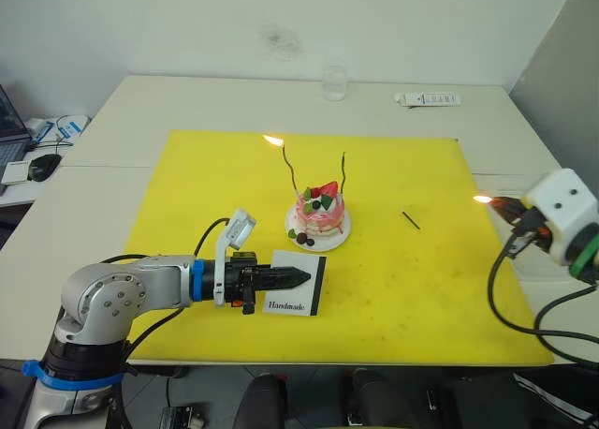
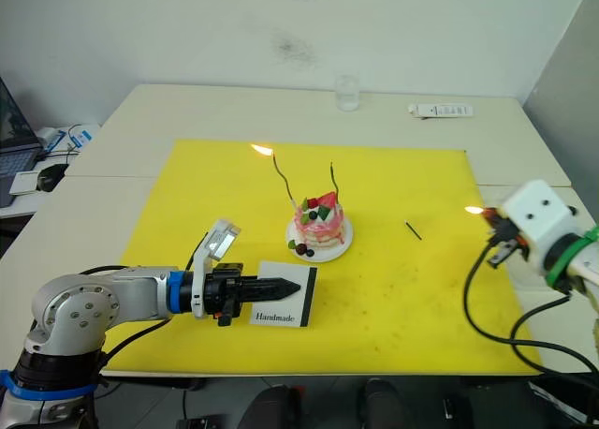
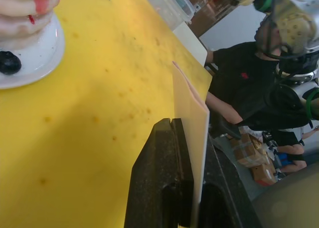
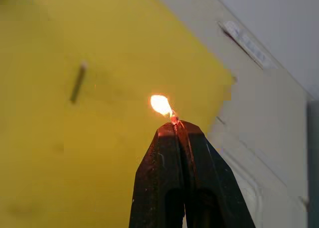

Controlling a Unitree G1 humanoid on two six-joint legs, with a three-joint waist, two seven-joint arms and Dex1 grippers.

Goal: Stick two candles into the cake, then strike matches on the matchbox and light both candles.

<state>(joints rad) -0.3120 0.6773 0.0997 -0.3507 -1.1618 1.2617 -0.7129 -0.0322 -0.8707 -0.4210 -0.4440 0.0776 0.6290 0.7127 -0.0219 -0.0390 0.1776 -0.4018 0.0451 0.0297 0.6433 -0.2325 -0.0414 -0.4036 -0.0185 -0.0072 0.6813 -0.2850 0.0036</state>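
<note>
- I see the yellow mat (image 1: 393, 288) as matt sheet, smooth but speckled with small dark marks.
- The table (image 1: 187, 101) looks like smooth pale laminate with a dull sheen.
- The matchbox (image 1: 301, 284) reads as thin white card, matt, with printed black lettering.
- My left gripper (image 3: 192, 188) has matt black plastic-looking fingers.
- The plate (image 3: 40, 54) under the cake looks glossy white, like glazed ceramic.
- The cup (image 1: 334, 82) looks like clear plastic or glass.
</note>
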